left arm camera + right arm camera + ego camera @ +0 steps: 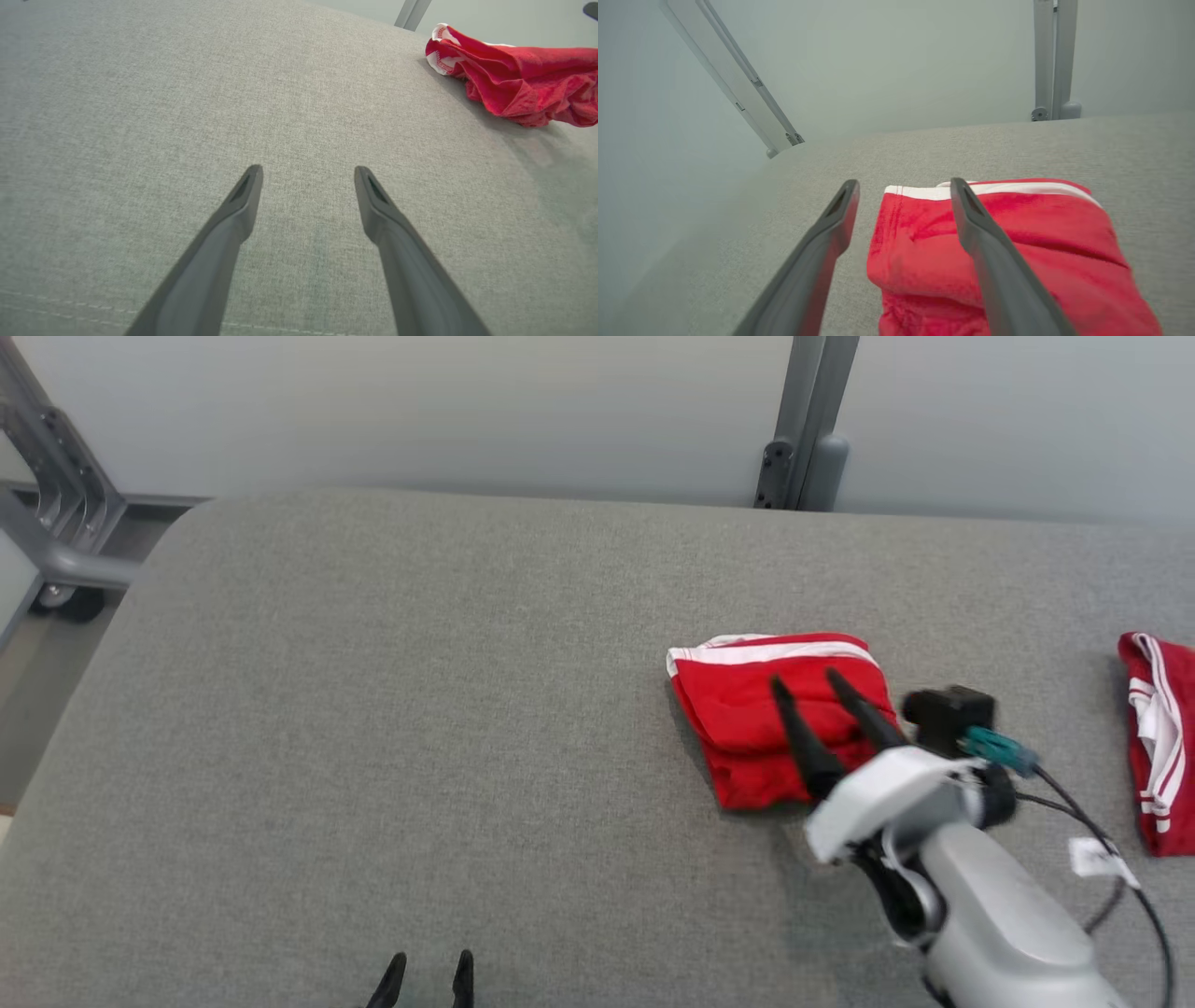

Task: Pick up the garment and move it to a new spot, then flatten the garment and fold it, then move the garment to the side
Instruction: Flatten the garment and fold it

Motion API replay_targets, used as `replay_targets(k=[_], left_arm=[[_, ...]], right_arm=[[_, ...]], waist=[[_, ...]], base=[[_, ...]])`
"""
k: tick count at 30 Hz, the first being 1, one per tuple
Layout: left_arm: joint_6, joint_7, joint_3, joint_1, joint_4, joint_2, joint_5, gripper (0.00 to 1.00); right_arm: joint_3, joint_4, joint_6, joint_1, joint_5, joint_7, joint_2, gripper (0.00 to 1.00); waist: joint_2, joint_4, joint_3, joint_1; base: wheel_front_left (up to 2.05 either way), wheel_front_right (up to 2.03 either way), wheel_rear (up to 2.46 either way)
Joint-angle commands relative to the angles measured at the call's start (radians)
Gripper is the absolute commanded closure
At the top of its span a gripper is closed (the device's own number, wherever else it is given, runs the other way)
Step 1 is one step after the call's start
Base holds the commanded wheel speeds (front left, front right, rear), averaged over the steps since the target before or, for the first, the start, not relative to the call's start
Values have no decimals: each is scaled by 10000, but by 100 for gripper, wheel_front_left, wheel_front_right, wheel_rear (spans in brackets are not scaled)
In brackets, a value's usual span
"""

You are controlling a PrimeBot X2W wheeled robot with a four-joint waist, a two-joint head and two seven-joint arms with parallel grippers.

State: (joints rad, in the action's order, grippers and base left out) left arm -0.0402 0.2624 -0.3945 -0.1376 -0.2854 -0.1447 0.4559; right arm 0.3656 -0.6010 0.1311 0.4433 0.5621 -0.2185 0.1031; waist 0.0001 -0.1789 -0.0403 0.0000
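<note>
A red garment (728,719) with a white stripe lies folded on the grey padded table (373,709), right of centre. My right gripper (803,678) is over its near half, open, with nothing between the fingers. In the right wrist view the right gripper (904,182) points across the garment (924,261), whose left folded edge lies below the gap. My left gripper (431,956) sits at the table's near edge, open and empty. The left wrist view shows the left gripper (308,168) over bare fabric, with the garment (523,88) far off at upper right.
A second red and white garment (1162,737) lies at the table's right edge. A grey metal post (808,420) stands behind the table, and a metal frame (56,513) at the far left. Black cables (1102,840) trail from my right wrist.
</note>
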Motion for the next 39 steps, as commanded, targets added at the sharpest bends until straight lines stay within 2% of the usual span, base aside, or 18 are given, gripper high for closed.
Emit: replay_targets(k=[1,3,5,10,14,21,27,29,33,39], left_arm=[[-85,26,71,-214,109,-5,97,0],[-162,26,194,-352,244,3,120,0],[-205,24,334,-449,390,-17,101,0],[-106,25,991,-574,751,12,-107,0],[174,25,1556,-664,973,200,-326,0],[604,25,2365,-794,1013,511,-788,0],[996,25,2667,-728,939,674,-1161,0],[1105,25,2701,-578,939,726,-1252,0],[1310,25,2759,-103,957,776,-1348,0],[1559,25,2756,474,782,815,-1459,0]], right_arm=[[-438,347,-5,-553,-463,-167,407,0],[-1329,1040,-2,-1362,-967,-316,637,0],[-2146,1739,-4,-2162,-2128,-414,1171,0],[-3909,3465,-2,-4065,-3649,-466,967,0],[-4822,4221,-4,-5280,-4299,-469,521,0],[-5382,4242,-4,-6073,-4523,-474,-117,0],[-5408,4555,-4,-5229,-4313,-475,-146,0],[-5135,4454,-4,-4761,-4401,-474,41,100],[-4306,3625,-5,-3116,-4708,-49,533,100],[-3140,1678,-5,-766,-5073,769,390,100]], waist=[[-1,358,674,0],[-1,463,733,0],[-1,547,751,0],[-1,775,754,0],[-1,850,778,0],[-1,888,683,0],[-1,919,485,0],[-1,875,328,0],[-1,721,-257,0],[-1,365,-979,0]], base=[[0,0,0],[0,0,0],[0,0,0],[0,0,0],[0,0,0],[0,0,0],[0,0,0],[0,0,0],[0,0,0],[0,0,0]])
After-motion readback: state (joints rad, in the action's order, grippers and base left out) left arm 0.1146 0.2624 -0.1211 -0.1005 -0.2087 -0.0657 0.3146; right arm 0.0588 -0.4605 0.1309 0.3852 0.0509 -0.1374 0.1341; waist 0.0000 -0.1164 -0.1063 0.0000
